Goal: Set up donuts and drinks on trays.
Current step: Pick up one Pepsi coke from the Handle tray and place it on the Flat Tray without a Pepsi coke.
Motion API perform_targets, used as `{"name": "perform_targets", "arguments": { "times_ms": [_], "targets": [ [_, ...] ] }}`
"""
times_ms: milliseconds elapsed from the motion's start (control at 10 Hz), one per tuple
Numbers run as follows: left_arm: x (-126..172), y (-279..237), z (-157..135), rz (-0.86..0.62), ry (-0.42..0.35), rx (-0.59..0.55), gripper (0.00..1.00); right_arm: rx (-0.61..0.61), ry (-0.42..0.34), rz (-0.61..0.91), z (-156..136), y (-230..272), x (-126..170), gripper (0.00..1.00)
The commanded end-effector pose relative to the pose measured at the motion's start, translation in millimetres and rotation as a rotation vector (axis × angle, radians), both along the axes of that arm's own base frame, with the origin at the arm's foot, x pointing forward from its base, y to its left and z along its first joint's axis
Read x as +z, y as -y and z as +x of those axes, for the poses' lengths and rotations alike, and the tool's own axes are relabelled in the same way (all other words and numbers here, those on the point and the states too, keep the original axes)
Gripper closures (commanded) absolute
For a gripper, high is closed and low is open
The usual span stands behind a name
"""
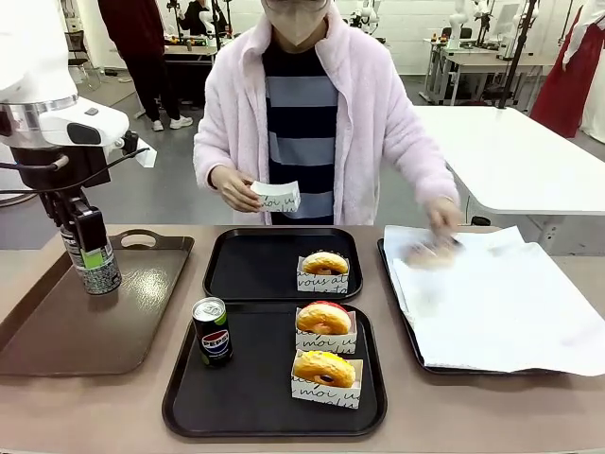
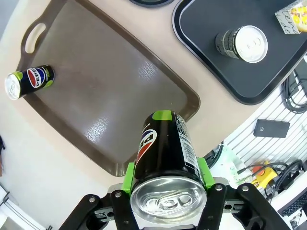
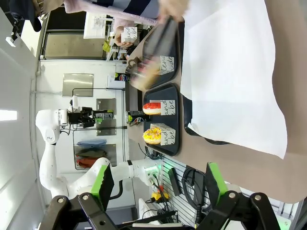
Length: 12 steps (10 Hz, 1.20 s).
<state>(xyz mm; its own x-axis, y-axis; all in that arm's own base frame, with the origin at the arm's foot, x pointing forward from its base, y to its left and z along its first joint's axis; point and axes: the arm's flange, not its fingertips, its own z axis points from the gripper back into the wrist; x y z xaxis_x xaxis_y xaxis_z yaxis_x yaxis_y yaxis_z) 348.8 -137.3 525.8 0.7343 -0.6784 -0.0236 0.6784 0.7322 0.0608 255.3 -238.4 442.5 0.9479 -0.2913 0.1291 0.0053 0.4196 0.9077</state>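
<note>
My left gripper (image 1: pixel 92 248) is shut on a black Pepsi can (image 2: pixel 165 153), held above the brown tray. A second Pepsi can (image 2: pixel 29 80) is on that tray near its handle. The near black tray (image 1: pixel 189 397) carries an upright Pepsi can (image 1: pixel 212 331), a red-topped donut (image 1: pixel 323 319) and a yellow donut (image 1: pixel 324 369). One donut (image 1: pixel 324 264) sits on the far black tray (image 1: pixel 246 265). The person holds a blurred donut (image 1: pixel 430 252) with tongs in one hand and a white paper holder (image 1: pixel 276 196) in the other. My right gripper (image 3: pixel 158 182) is open, with nothing between its fingers.
A brown glossy tray (image 1: pixel 85 331) with handles lies at the left. At the right, a tray lined with white paper (image 1: pixel 501 303) takes up the table. The person stands at the far edge, arms over the table.
</note>
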Motion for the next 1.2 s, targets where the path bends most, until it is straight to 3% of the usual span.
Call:
{"name": "perform_targets", "arguments": {
  "times_ms": [0,700,1100],
  "targets": [
    [3,8,14,-0.003,0.026,0.024,0.42,0.001,0.021,0.012,1,1,0,0.00],
    [1,56,66,-0.045,0.045,0.059,0.42,0.001,0.021,0.012,1,1,0,0.00],
    [-31,82,102,-0.113,0.040,0.088,0.42,0.001,0.021,0.012,1,1,0,0.00]
  ]
}}
